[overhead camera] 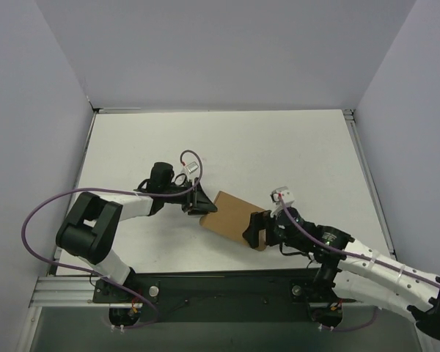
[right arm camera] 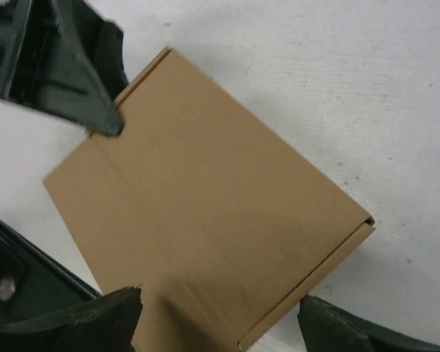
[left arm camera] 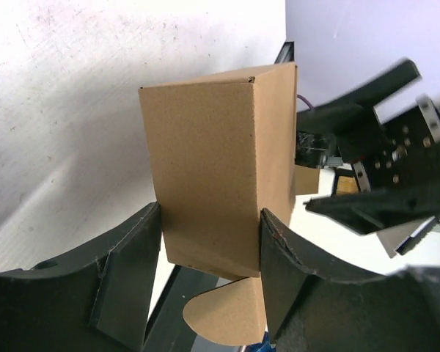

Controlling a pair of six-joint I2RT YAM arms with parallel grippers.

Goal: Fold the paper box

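Note:
The paper box (overhead camera: 231,213) is a folded brown cardboard box held low over the white table between my two arms. My left gripper (overhead camera: 200,207) is shut on its left end; in the left wrist view both fingers (left arm camera: 132,257) press the sides of the box (left arm camera: 213,161), and a rounded flap (left arm camera: 227,315) hangs loose below it. My right gripper (overhead camera: 255,229) is open and straddles the right end. In the right wrist view the box (right arm camera: 205,198) lies between its fingers (right arm camera: 81,326), with a gap of table showing beside the right finger.
The white table (overhead camera: 279,147) is walled by grey panels on three sides. A black base bar (overhead camera: 227,290) and a metal rail (overhead camera: 51,297) run along the near edge. The left gripper's finger (right arm camera: 66,66) shows in the right wrist view.

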